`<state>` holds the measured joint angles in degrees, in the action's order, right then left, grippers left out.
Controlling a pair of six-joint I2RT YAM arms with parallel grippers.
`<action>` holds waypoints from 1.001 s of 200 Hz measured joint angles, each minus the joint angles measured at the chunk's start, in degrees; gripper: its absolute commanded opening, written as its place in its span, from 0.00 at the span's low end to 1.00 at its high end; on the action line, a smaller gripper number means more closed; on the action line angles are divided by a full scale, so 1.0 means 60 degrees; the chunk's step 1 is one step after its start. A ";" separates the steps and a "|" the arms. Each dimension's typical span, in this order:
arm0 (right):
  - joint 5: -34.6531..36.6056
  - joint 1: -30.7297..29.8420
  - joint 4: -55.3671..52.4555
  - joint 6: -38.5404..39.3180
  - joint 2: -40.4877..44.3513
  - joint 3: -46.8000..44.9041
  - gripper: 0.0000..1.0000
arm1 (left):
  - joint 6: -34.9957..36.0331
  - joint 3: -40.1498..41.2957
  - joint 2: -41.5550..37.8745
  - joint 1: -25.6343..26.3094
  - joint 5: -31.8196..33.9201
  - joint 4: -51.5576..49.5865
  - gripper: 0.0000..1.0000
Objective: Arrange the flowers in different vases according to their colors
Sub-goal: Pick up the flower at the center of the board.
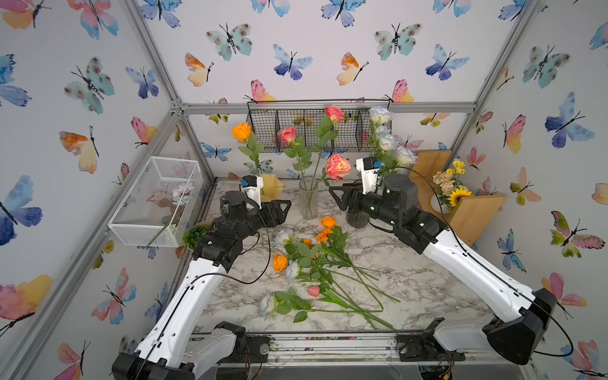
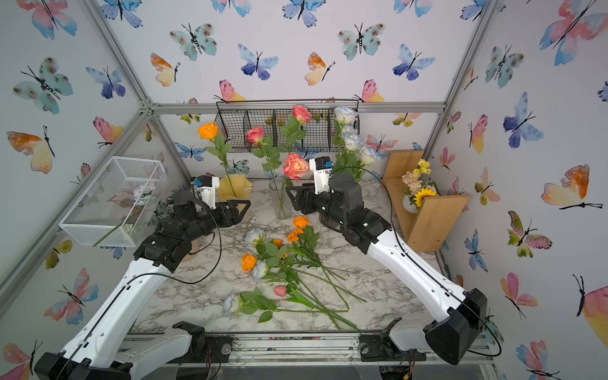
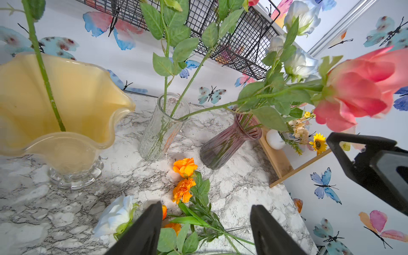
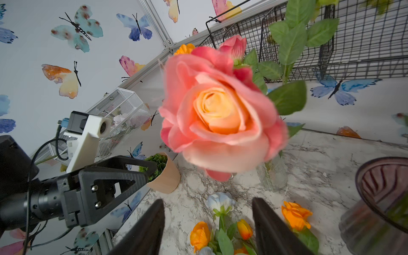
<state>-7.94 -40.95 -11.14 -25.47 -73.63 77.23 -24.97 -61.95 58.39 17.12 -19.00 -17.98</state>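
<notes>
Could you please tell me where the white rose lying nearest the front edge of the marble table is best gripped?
Probably on the bare green stem of that white fabric rose, just past its leaves, coming straight down with the jaws across it. That stretch lies flat on the marble table, short of the crossing stems, and the soft bloom would deform.

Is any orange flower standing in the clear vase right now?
No, the clear vase holds only pink roses, while the one upright orange rose stands in the yellow vase.
</notes>
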 measured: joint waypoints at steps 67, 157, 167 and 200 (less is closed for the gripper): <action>0.0437 0.0000 -0.2521 0.0066 0.2080 -0.1173 0.68 | 0.0583 0.1457 -0.1614 0.0000 0.0350 -0.0984 0.78; 0.0721 0.0000 -0.3741 -0.0073 0.2397 -0.2754 0.71 | 0.1242 0.1971 -0.2251 0.0000 0.0943 -0.2102 0.99; 0.0703 0.0000 -0.3778 -0.0069 0.2335 -0.2863 0.70 | 0.1246 0.2051 -0.2408 0.0000 0.1009 -0.2178 0.99; 0.0386 -0.0022 -0.3778 -0.0076 0.1945 -0.3388 0.70 | 0.1202 0.2189 -0.2728 0.0000 0.1279 -0.2280 0.99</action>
<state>-5.63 -41.08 -33.80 -25.93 -61.95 56.90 -17.76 -48.82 42.02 17.12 -11.33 -31.66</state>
